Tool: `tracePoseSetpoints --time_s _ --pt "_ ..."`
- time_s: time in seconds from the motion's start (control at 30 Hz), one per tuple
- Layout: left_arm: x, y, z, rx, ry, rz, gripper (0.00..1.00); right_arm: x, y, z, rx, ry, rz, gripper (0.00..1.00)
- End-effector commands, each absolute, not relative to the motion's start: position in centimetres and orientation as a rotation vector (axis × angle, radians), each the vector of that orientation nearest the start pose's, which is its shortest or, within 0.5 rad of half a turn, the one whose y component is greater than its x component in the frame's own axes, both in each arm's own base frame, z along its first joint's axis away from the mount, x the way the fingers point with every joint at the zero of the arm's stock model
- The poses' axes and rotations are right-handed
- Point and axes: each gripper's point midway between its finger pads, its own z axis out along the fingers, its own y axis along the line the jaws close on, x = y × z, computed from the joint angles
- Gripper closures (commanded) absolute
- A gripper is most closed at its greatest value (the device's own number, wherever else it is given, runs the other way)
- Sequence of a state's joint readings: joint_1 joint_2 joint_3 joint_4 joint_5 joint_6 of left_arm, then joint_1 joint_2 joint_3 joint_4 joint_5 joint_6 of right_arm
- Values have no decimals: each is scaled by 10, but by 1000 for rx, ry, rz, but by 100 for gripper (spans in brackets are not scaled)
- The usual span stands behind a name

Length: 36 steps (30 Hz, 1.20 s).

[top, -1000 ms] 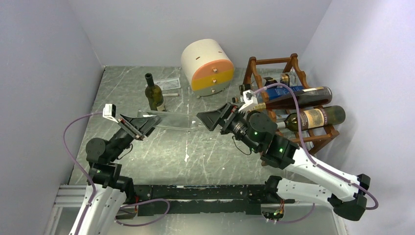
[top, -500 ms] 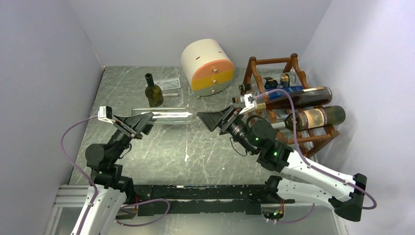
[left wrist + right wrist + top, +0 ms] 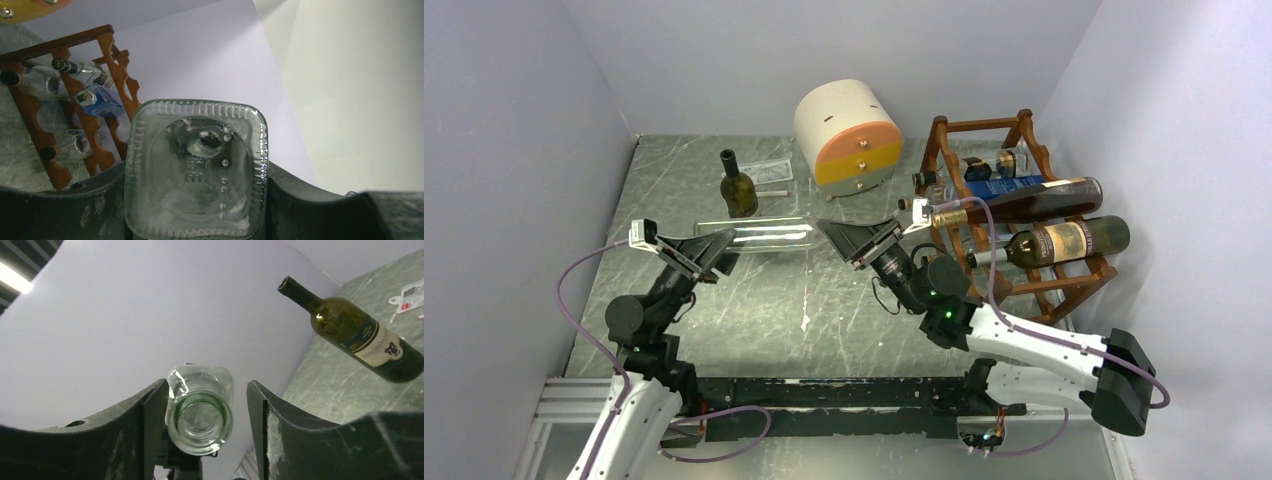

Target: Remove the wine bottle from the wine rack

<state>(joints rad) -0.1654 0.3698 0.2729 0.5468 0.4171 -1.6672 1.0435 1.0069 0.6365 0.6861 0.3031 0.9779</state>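
A clear glass wine bottle point(image 3: 764, 236) hangs level above the table, left of the wine rack point(image 3: 944, 135). My left gripper point(image 3: 720, 246) is shut on its square base point(image 3: 196, 170), which fills the gap between the fingers. My right gripper point(image 3: 832, 234) stands open around the bottle's mouth point(image 3: 200, 415): the left finger point(image 3: 150, 425) touches the glass, while a gap shows before the right finger point(image 3: 265, 425). The reddish-brown rack point(image 3: 120, 70) holds a dark bottle point(image 3: 1034, 197), a labelled dark bottle point(image 3: 1064, 240) and a clear one with a blue label point(image 3: 994, 165).
An open green bottle point(image 3: 740, 188) stands upright behind the held bottle and appears tilted in the right wrist view point(image 3: 365, 340). A round cream-and-orange drawer box point(image 3: 849, 135) sits at the back centre. A small flat packet point(image 3: 769, 172) lies near the green bottle. Walls close in on three sides.
My right gripper has slid left onto the bottle's neck end and its jaws have narrowed. The bottle and left gripper have shifted slightly toward the back.
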Motion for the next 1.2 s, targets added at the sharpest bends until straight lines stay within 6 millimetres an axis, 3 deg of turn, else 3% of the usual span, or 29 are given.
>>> tracePoseSetpoints --time_s 0.0,0.23,0.27,0.33,0.37,0.4,0.43,0.47,0.5,0.67,0.83,0.93,1.03,1.17 --pt "183 -134 372 -507 1104 -1859 93 212 311 387 347 1270 1617 44" --pt "187 -135 368 -512 1114 -1849 93 223 322 382 401 1265 1630 66" --pt "188 -135 366 -513 1123 -1846 93 226 323 381 408 1265 1621 72" --pt "191 -138 359 -529 1160 -1835 92 231 322 380 436 1261 1603 95" --pt "193 -139 354 -541 1186 -1827 83 234 320 380 450 1253 1588 100" --pt "195 -141 347 -554 1224 -1817 56 237 318 380 465 1253 1568 100" --pt "196 -143 341 -569 1263 -1804 42 240 316 380 474 1255 1543 100" --pt "197 -144 334 -583 1302 -1787 13 242 315 382 466 1255 1516 100" --pt "199 -145 326 -601 1347 -1755 1 243 313 386 461 1244 1492 100" --pt "205 -134 270 -804 1638 -1454 1 255 295 400 473 1221 1377 100" --pt "199 -113 241 -872 1739 -1209 1 274 275 399 459 1258 1245 100" --pt "194 -92 241 -844 1764 -1018 1 284 269 393 408 1332 1118 100" --pt "186 -70 253 -769 1776 -816 1 290 270 393 261 1397 940 100" --pt "182 -48 260 -710 1788 -627 1 313 281 388 108 1514 682 100"
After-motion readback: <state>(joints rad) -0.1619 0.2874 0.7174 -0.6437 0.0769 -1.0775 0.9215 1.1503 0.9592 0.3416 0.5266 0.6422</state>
